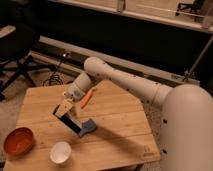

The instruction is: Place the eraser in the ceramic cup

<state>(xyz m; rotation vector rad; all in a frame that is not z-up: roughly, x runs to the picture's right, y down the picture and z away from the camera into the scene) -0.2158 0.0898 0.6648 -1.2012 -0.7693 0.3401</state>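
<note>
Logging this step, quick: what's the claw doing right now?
Claw: closed, holding the eraser well above the table, beside the blue sponge.

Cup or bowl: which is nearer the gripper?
The small white ceramic cup, right of the wider orange bowl; the gripper, shut on the eraser, hangs beyond it.

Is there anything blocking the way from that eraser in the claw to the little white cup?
Nothing visible does. The claw grips the eraser just beyond the ceramic cup; the blue sponge and orange bowl lie off to either side.
</note>
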